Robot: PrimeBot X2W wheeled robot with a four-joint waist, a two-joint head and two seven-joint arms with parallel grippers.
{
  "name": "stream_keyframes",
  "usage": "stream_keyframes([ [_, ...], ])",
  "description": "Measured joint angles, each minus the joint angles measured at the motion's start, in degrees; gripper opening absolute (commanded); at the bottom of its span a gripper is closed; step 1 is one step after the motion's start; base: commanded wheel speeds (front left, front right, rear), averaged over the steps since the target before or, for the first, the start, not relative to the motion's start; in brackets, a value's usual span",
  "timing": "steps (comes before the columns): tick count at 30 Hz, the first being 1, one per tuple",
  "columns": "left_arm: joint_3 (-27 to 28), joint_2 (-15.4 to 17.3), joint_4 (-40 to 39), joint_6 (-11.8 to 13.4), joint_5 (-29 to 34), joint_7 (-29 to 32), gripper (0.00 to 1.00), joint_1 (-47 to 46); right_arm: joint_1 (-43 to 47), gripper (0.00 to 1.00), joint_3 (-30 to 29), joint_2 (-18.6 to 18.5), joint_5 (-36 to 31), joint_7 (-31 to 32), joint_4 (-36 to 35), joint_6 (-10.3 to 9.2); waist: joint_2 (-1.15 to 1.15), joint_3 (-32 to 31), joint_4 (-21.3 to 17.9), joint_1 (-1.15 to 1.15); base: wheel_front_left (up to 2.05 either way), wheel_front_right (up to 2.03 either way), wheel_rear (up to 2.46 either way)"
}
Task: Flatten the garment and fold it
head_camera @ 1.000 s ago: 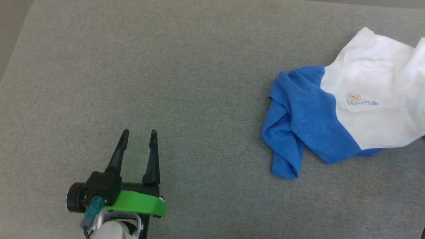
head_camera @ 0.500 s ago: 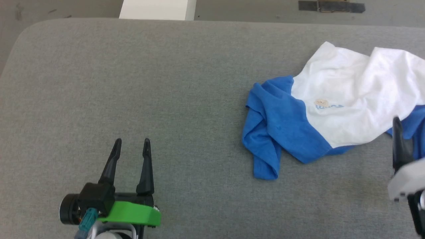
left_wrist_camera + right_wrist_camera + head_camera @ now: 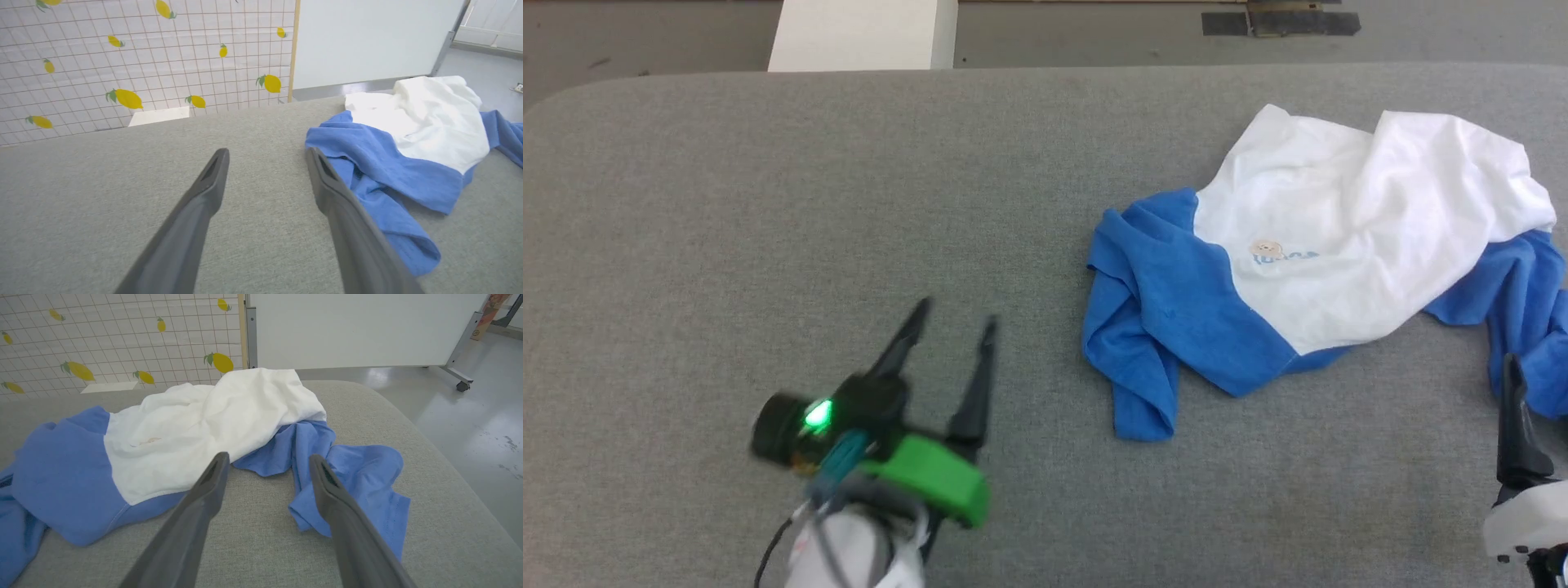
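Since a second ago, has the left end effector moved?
Yes: left end effector shifted right, toward the garment; the gap between them has shrunk.

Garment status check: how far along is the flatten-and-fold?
Nothing done yet: the garment lies crumpled on the grey surface, blue sleeves bunched. In hand: nothing gripped; the left claw and right claw are open and empty beside it. Left: grasp, spread flat, then fold.
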Motion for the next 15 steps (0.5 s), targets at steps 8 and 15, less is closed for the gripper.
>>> stream_keyframes([
  [8, -16.0, 3.2, 3.5, -1.8, -2.2, 18.8, 1.00, -13.2, -2.1, 1.00, 1.2, 0.0, -0.2, 0.6, -0.9, 0.00, 0.00, 2.3, 0.2, 0.00, 0.00, 0.00, 0.00],
  [15, -24.4, 6.1, 10.1, -2.0, -5.9, 30.2, 1.00, -19.1, -2.7, 1.00, 2.9, 0.0, 0.4, 0.9, -1.0, 0.00, 0.00, 4.5, -1.0, 0.00, 0.00, 0.00, 0.00],
])
